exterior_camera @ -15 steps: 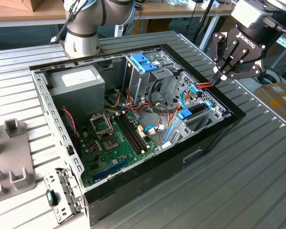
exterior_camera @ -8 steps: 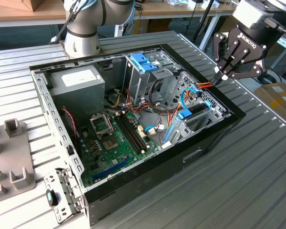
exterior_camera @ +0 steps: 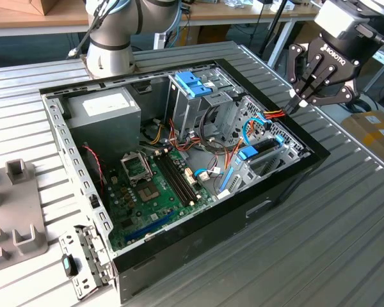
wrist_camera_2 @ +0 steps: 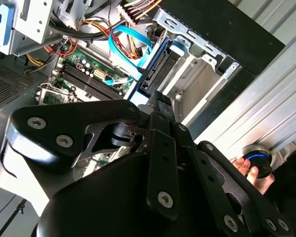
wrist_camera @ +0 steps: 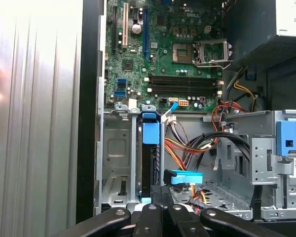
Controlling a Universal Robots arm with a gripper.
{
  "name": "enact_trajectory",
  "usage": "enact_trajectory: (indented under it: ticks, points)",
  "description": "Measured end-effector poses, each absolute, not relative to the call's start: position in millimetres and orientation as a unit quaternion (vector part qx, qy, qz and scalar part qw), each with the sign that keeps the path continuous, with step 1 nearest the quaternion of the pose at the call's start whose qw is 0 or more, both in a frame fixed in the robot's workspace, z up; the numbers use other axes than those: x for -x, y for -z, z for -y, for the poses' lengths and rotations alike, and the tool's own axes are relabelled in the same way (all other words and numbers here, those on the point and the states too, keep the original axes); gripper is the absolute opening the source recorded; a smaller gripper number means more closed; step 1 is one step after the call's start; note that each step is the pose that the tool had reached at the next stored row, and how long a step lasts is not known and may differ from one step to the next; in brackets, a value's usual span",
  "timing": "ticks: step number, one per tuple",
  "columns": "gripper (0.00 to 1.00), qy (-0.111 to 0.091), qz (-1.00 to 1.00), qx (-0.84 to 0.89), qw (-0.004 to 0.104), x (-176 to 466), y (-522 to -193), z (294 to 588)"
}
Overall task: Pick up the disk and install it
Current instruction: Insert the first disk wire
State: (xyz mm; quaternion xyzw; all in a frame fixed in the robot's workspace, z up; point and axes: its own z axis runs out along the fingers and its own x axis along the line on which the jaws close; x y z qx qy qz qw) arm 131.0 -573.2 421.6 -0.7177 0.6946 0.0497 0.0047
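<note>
An open computer case lies on its side on the slatted metal worktop, near the middle of it. The disk is not in the gripper. It stands on its edge inside a metal bay at the end of the case toward the exterior view's right, close to the black wall there. In the first wrist view the disk looks like a narrow dark slab with a blue frame, and it has a blue tab at the end that faces the motherboard. In the second wrist view the disk sits in the same bay, and a light blue cable makes a loop just beside it. The gripper hangs above this end of the case, over its rim and apart from the disk. Its two fingers meet at the tips and hold nothing. In both wrist views the gripper points down toward the bay. At the far corner of the case toward the exterior view's left sits a grey power supply. Beside it, along the far wall, a metal cage carries a blue latch on top. The arm rises behind the case at the far edge of the worktop. A grey fixture rests at the worktop's edge on the exterior view's left. In the second wrist view a hand lies on the worktop beside the case, touching a round black object with a blue ring.
</note>
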Motion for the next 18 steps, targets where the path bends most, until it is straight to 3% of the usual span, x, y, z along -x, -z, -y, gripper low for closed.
enact_trajectory:
  ticks: [18]
  points:
    - [0.1,-0.05,-0.694,0.718,0.005,-139.0,-421.1,573.2]
